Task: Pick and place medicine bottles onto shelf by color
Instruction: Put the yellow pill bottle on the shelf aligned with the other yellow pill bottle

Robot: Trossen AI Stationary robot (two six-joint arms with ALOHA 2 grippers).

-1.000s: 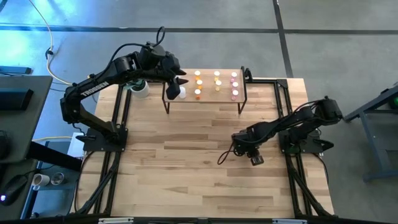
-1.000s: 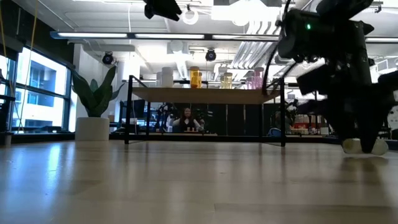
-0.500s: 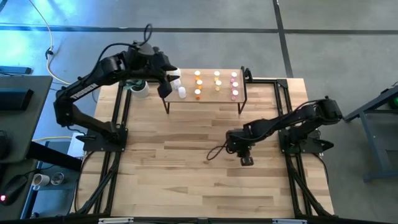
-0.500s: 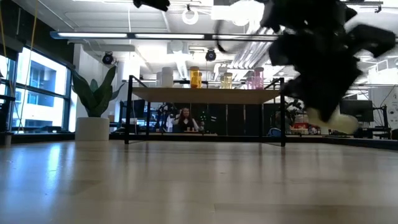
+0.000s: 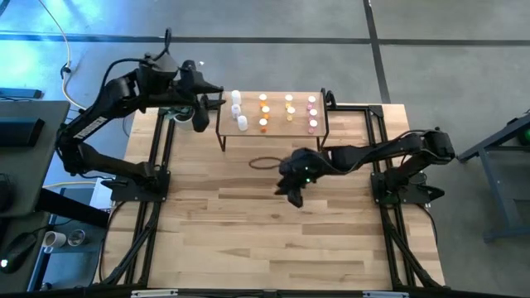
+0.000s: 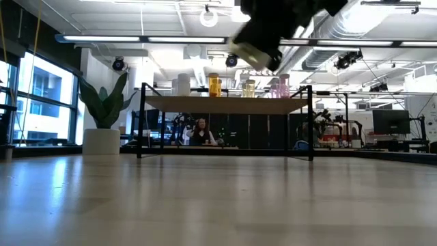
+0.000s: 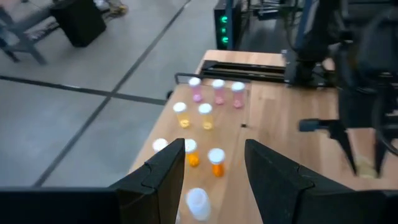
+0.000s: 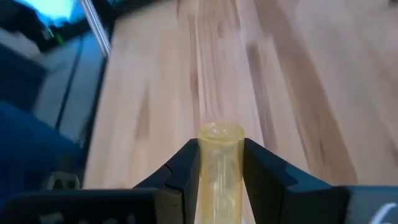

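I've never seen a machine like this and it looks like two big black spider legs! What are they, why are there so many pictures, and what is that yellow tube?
Those are two robot arms bolted to a wooden table. Each ends in a two-finger pincher called a gripper. One picture looks down from above, one looks level along the tabletop, and two come from small cameras on the arms' wrists. At the far edge stands a little shelf with tiny medicine bottles on it: white, orange-yellow and pink, sorted in groups by color. The right gripper, over the middle of the table, is squeezing a pale yellow bottle; that is the tube you see between its fingers. The left gripper hangs beside the shelf's left end with its fingers apart and nothing in them.
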